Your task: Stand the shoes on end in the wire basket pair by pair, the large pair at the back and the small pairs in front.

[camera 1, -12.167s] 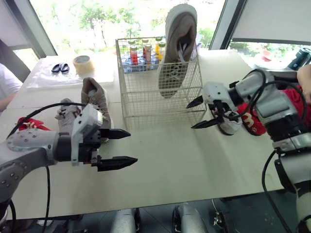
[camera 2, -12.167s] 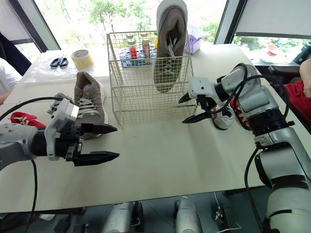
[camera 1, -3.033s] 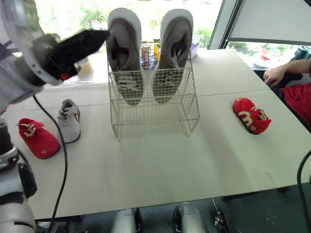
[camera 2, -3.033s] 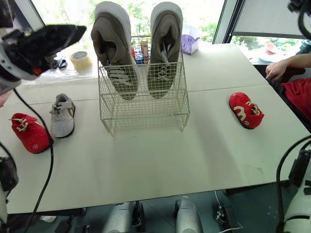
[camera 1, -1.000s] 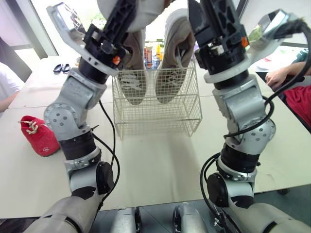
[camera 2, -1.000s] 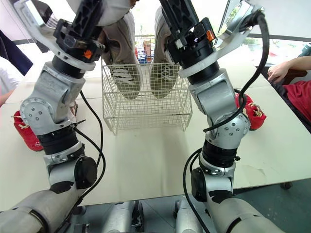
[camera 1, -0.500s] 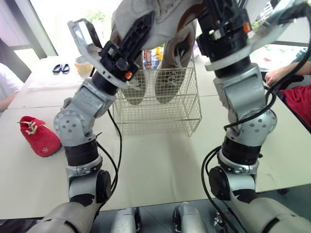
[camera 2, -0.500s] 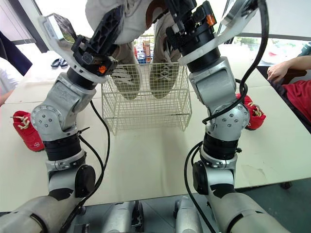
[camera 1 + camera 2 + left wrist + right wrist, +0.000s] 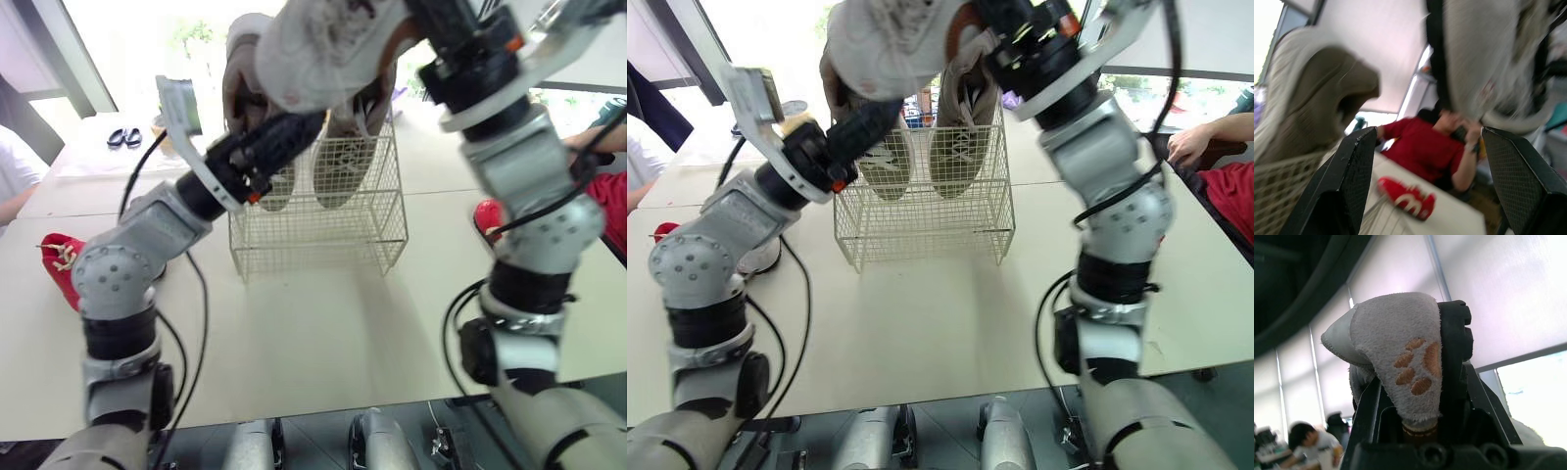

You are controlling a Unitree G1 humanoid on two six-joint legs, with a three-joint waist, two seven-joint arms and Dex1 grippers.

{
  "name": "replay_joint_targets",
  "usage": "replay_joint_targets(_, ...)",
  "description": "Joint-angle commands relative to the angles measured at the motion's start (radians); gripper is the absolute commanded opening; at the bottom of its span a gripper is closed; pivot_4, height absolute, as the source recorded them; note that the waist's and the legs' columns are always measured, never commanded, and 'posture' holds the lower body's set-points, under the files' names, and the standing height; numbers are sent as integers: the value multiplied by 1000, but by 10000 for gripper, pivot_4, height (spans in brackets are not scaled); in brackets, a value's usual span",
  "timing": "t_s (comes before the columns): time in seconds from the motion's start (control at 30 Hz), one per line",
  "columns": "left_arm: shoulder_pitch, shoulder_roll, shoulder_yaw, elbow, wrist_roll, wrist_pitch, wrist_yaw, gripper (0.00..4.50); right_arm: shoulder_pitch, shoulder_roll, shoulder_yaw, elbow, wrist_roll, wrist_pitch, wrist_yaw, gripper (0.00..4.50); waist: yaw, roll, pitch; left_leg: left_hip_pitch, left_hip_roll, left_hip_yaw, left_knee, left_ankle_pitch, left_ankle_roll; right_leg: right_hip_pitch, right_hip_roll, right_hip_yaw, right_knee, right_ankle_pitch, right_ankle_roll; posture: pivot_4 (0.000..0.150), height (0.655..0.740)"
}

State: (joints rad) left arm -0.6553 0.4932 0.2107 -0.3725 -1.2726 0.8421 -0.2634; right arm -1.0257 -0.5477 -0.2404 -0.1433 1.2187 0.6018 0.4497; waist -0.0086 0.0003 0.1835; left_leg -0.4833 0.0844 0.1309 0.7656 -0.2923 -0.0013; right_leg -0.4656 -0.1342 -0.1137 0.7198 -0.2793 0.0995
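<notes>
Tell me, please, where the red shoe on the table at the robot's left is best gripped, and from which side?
Probably across its flanks beside the laces, coming down from above with the open left gripper. The red shoe lies sole down on the table, laces up, so both flanks look free; part of it is hidden behind the left arm.

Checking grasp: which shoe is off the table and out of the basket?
The grey paw-print shoe, held up in the right hand. Two big shoes stand in the basket; the red shoes lie on the table.
</notes>
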Motion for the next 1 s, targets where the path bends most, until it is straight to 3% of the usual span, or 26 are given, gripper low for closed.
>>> replay_joint_targets(0.03,25,65,21,-120,-1,11,16,35979,-19,-143,38,97,-143,-7,295,9134,-4,0,0,0,0,0,-1,0,0,0,0,0,-1,0,0,1500,6675)
replay_joint_targets(0.17,104,135,44,-205,0,24,59,35979,-48,-216,139,243,-328,-90,549,9134,-12,0,0,4,0,2,-6,1,-1,0,0,1,-1,0,0,1500,6675)
replay_joint_targets(0.27,223,150,41,-270,0,23,77,35979,-104,-195,231,435,-518,-250,691,9134,-12,0,0,5,0,3,-10,3,-6,-1,0,1,-2,0,-1,1500,6675)
replay_joint_targets(0.4,314,146,37,-294,-16,6,83,35979,-192,-133,264,652,-649,-400,794,9134,-4,0,1,4,0,3,-10,4,-6,-2,0,1,-1,0,-1,1500,6675)
replay_joint_targets(0.57,336,177,54,-298,-38,5,87,35979,-244,-66,277,836,-747,-513,897,9134,0,-1,1,4,0,3,-10,4,-6,-2,0,1,-2,0,-1,1500,6675)
replay_joint_targets(0.8,327,211,57,-283,-55,4,96,35979,-239,-19,268,958,-820,-543,950,9134,-5,0,1,4,0,3,-10,4,-7,-2,0,1,-2,0,-1,1500,6675)
replay_joint_targets(1.0,314,220,49,-259,-55,4,94,36279,-237,-14,230,999,-844,-560,928,34406,-5,0,1,4,0,3,-10,4,-7,-2,0,1,-1,0,-1,1500,6675)
